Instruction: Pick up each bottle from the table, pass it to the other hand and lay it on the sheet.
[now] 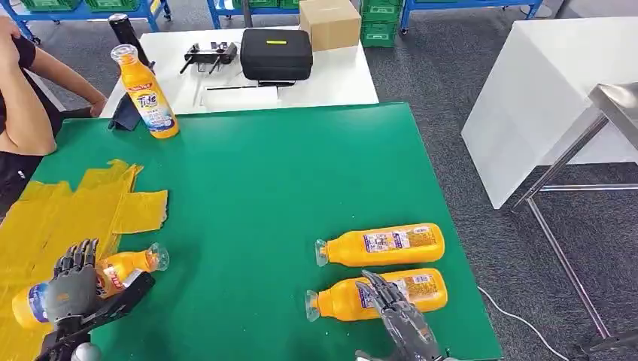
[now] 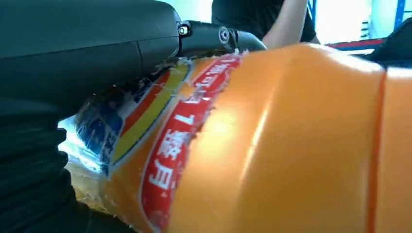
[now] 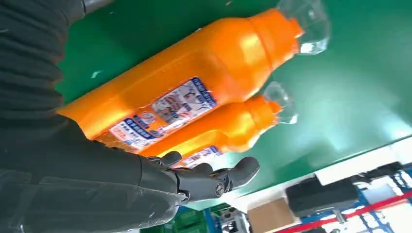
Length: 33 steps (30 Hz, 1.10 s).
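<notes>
Near the front left, an orange bottle (image 1: 120, 272) (image 2: 291, 145) lies half on the yellow sheet (image 1: 53, 210), cap toward the green table (image 1: 286, 173). My left hand (image 1: 71, 284) (image 2: 97, 43) sits over its middle with fingers stretched past it and thumb along its near side. Two more orange bottles lie side by side at the front right, a far one (image 1: 384, 244) (image 3: 228, 126) and a near one (image 1: 338, 299) (image 3: 194, 82). My right hand (image 1: 395, 312) (image 3: 204, 177) hovers over the near one with fingers spread, holding nothing. A fourth bottle (image 1: 148, 94) stands upright at the back left.
A person (image 1: 22, 98) sits at the far left by the sheet. Behind the green table a white table (image 1: 338, 83) carries a black case (image 1: 276, 54), a cardboard box (image 1: 329, 21) and a black tool (image 1: 211, 54). A white block (image 1: 549, 98) and a metal frame (image 1: 572, 158) stand to the right.
</notes>
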Tool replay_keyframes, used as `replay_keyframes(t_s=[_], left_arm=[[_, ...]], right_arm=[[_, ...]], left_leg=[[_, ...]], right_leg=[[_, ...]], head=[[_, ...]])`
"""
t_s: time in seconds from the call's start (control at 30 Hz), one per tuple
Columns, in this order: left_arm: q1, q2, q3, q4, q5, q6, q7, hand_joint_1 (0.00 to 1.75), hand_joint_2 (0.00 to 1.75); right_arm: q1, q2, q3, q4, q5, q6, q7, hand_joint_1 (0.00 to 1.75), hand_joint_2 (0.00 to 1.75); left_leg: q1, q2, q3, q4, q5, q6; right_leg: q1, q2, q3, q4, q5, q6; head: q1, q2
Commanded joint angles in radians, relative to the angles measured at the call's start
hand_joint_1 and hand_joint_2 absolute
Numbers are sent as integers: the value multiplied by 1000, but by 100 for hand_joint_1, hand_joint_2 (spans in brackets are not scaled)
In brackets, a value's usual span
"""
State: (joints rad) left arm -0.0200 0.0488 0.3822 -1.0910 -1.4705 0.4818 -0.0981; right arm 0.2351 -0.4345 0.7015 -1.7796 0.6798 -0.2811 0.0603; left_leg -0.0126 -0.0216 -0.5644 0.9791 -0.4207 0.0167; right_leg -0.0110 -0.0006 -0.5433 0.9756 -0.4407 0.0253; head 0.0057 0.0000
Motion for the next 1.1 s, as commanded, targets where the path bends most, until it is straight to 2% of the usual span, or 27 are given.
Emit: replay_keyframes(t_s=[0.03,0.1,0.17,0.33,0.37,0.43,0.47,0.6,0.87,1.07,1.1], left_arm=[[73,7,-68,7,188,-231,-116,0,175],[110,15,-74,-38,324,-331,-204,0,175],[147,15,-85,-88,354,-352,-226,0,175],[227,14,-106,-236,483,-445,-293,0,175],[241,12,-103,-267,517,-470,-305,0,175],[256,13,-107,-298,536,-478,-318,0,175],[261,8,-103,-319,566,-490,-330,0,175],[294,-34,-56,-426,749,-571,-428,0,175],[313,-82,-28,-523,804,-612,-470,0,175],[322,-90,-32,-544,812,-629,-474,0,175],[323,-91,-26,-541,814,-633,-472,0,175]], right_arm=[[-6,-11,-81,27,-2,36,7,0,175],[-24,11,-124,55,-13,67,-20,0,175],[-24,23,-157,64,-18,87,-40,0,175],[-19,36,-207,79,-17,117,-58,0,175],[-19,40,-213,82,-14,122,-64,0,175],[-16,46,-224,84,-14,130,-73,0,175],[-12,47,-228,82,-11,132,-76,0,175],[21,32,-236,61,-2,128,-73,0,175],[45,14,-233,33,19,127,-29,0,175],[54,-8,-226,29,39,125,-4,0,175],[56,-17,-224,32,56,132,26,0,175]], left_leg=[[1,4,-3,1,0,-2],[-1,5,0,-1,0,-2],[-1,8,-1,-1,0,-2],[-4,0,0,0,-1,0],[-3,3,-2,1,-1,-1],[-5,0,-1,0,-1,1],[-4,2,-3,1,-2,0],[-5,-1,-2,1,-1,0],[-3,-1,-9,3,-2,0],[-4,-1,-12,2,-2,0],[-4,-1,-12,2,-2,0]], right_leg=[[1,2,-2,-1,1,0],[-1,4,-1,-1,1,1],[-1,7,0,-2,1,1],[-4,0,1,-1,-2,4],[-3,3,-1,-1,-2,4],[-5,0,1,-1,-2,5],[-4,2,-1,-1,-2,4],[-5,-1,-2,-1,-3,4],[-3,-2,-9,0,-3,4],[-4,-2,-11,0,-3,5],[-4,-2,-12,0,-3,5]], head=[[0,0],[0,0],[0,0],[0,0],[0,0],[0,0],[0,0],[0,0],[0,0],[0,0],[0,0]])
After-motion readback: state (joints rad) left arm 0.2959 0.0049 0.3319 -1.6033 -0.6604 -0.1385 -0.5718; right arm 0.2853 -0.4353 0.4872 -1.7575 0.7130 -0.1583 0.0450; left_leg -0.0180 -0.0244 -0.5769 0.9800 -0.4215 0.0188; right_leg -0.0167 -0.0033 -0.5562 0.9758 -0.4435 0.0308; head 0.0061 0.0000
